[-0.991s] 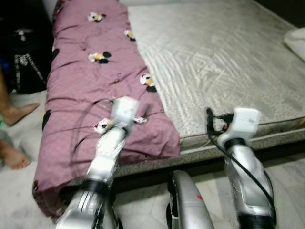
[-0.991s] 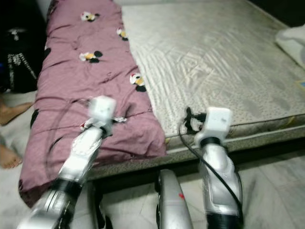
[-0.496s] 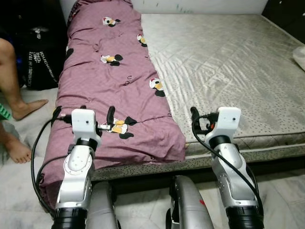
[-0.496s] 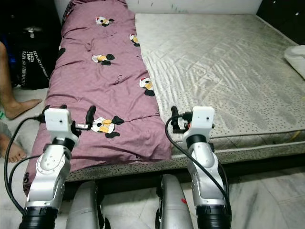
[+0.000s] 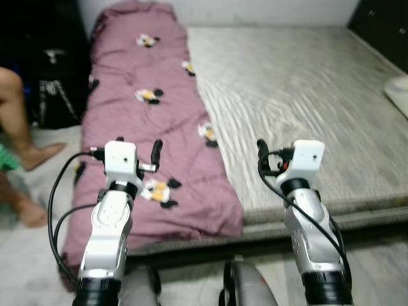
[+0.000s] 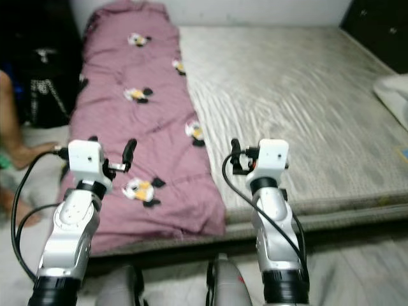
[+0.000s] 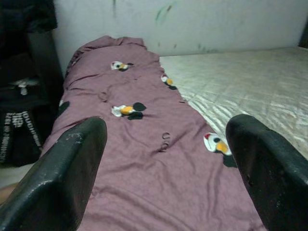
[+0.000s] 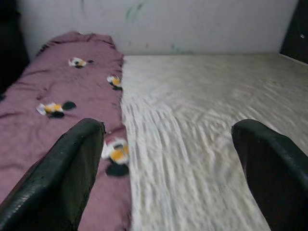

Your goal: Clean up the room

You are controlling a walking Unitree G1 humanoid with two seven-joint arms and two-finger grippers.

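Grey-white wall [image 7: 192,24] stands behind a wide mattress [image 5: 299,95] with a pale quilted cover, which lies on a dark bed base above a light floor [image 5: 25,255].

From the left eye view, a mauve blanket [image 5: 146,121] with small cartoon prints lies folded in a long strip along the left side of the mattress, from the wall end to the near edge, where it hangs a little over the side. At the left of the bed a black bag [image 5: 54,89] stands on the floor, and a person's bare leg and foot [image 5: 29,137] are next to it. The left gripper [image 5: 137,150] is held up above the near part of the blanket; one black finger is seen beside its white wrist box. The right gripper [image 5: 274,156] is held up above the near edge of the bare mattress, just beside the blanket. The picture is somewhat blurred.

From the right eye view, the scene is the same. Something white [image 6: 392,92] lies at the far right edge of the mattress; I cannot tell what it is.

From the left wrist view, the two black fingers [image 7: 62,178] are wide apart and have nothing between them. Behind them the blanket runs up to the wall.

From the right wrist view, the fingers [image 8: 67,173] are also spread wide and hold nothing. Between them is the border where the blanket meets the bare mattress.
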